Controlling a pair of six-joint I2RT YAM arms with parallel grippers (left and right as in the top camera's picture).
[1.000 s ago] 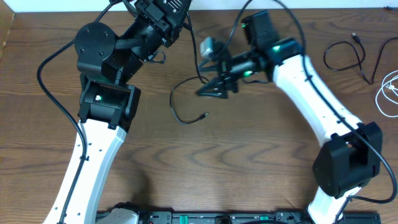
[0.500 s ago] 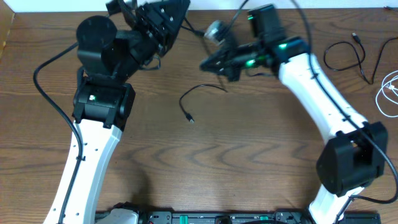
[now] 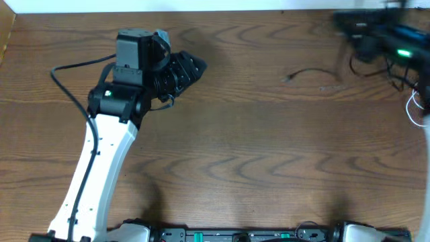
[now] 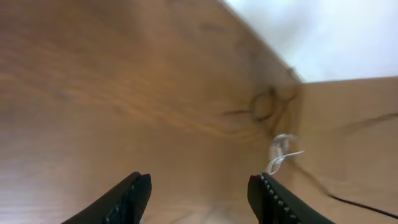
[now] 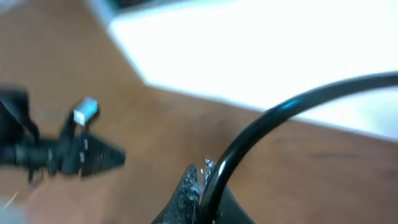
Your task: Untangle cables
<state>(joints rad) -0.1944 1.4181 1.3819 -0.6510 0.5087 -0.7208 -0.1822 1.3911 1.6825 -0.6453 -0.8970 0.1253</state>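
Where motion blur permits a reading, the entries stand as follows.

**Black cable** (image 3: 306,72): a thin, limp cord with a small plug at its free end. It lies on the tabletop (image 3: 255,154) right of centre. The free end points left and the rest runs toward the right arm at the far right corner. It is well apart from the left arm.

**White cable** (image 3: 411,107): loosely looped at the right edge of the tabletop and partly cut off by the frame. Whether it crosses the black cord cannot be told.

**Right tool** (image 5: 198,186): closed tight. The wrist view shows a black cord rising from between its tips, so it is judged to be pinching the black cable. The overhead view of it is heavily blurred.

**Left tool** (image 4: 202,196): jaws parted to a middling gap with nothing between them. It hangs over bare wood left of centre, pointing right.

**Handling, as judged:**
- Both cords look light and soft and would drape and drag rather than keep their shape.
- The smooth jacket may slide through a loose pinch.
- A pull on one cord could tighten any crossing.
- The plugs are the only firm parts.
- Best hold is just behind a plug, or on a free run lying clear of the other cord, never at a crossing.
- The cord is far thinner than the tool, so a hold needs full closure, taken low against the tabletop.
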